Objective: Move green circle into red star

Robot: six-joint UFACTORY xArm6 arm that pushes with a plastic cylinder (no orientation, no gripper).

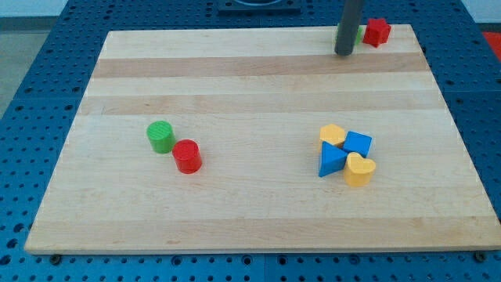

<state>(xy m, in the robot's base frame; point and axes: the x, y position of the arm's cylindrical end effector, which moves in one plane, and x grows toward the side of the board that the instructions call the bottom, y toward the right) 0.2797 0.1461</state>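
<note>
Wooden board (258,211) fills most of the view, sitting on a blue perforated table (23,117); rod comes down from the view's top, my tip (344,53) on the board near the top right corner; nothing gripped, it's a bare rod, touching no block that I can confirm. Just right of the rod: red star (378,31), with a sliver of green block (358,34) between it and the rod, mostly hidden, shape can't be made out. Green circle (160,136) sits left of centre, well apart from my tip and the red star; upright cylinder, axis vertical, round, so no heading. Red circle (187,156) touches it on the lower right. Right of centre, a tight cluster: yellow block (332,134), blue block (358,143), blue triangle (331,160), yellow heart (359,169).
</note>
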